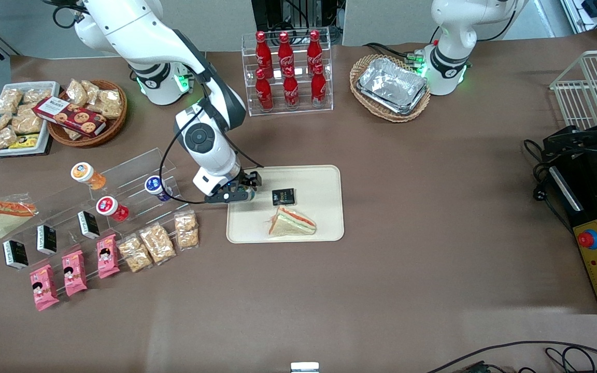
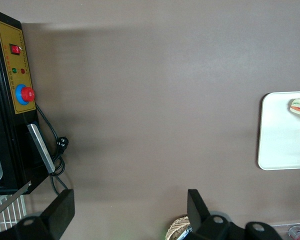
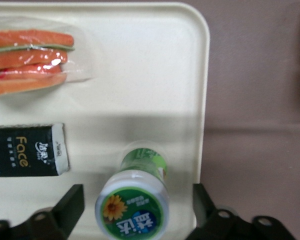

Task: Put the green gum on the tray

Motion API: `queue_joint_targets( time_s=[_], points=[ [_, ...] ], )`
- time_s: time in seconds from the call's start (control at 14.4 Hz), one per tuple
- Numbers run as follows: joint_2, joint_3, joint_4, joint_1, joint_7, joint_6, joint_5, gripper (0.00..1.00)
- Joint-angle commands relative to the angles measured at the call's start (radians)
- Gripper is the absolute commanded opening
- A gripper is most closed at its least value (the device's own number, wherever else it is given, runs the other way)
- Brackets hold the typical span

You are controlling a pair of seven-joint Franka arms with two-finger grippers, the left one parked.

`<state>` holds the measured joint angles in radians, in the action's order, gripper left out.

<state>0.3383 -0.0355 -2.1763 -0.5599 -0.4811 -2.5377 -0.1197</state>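
The green gum (image 3: 135,205), a small green bottle with a white-rimmed lid bearing a sunflower mark, stands upright on the cream tray (image 3: 140,75) close to its rim. My right gripper (image 3: 136,195) is open around it, with a gap between each finger (image 3: 72,202) and the bottle. In the front view the gripper (image 1: 241,192) hangs low over the tray (image 1: 322,186) at the edge toward the working arm's end, and it hides most of the gum. The tray's edge also shows in the left wrist view (image 2: 280,145).
A wrapped sandwich (image 1: 292,223) and a black packet (image 1: 283,197) lie on the tray beside the gum. An acrylic stepped shelf toward the working arm's end holds orange (image 1: 87,175), red (image 1: 112,208) and blue (image 1: 156,187) bottles. A cola rack (image 1: 288,70) and a basket of foil trays (image 1: 391,87) stand farther from the camera.
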Motion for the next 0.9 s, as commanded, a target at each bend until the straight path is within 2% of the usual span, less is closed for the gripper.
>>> queue_joint_targets(
  time_s=[0.0, 0.21, 0.49, 0.83],
  points=[
    [-0.077, 0.014, 0.042, 0.046, 0.024, 0.141, -0.009, 1.00],
    [-0.197, 0.014, 0.055, 0.164, 0.180, 0.276, -0.008, 1.00],
    [-0.340, 0.019, 0.076, 0.279, 0.214, 0.452, -0.006, 1.00],
    [-0.383, 0.037, 0.300, 0.432, 0.329, 0.744, 0.017, 1.00]
  ],
)
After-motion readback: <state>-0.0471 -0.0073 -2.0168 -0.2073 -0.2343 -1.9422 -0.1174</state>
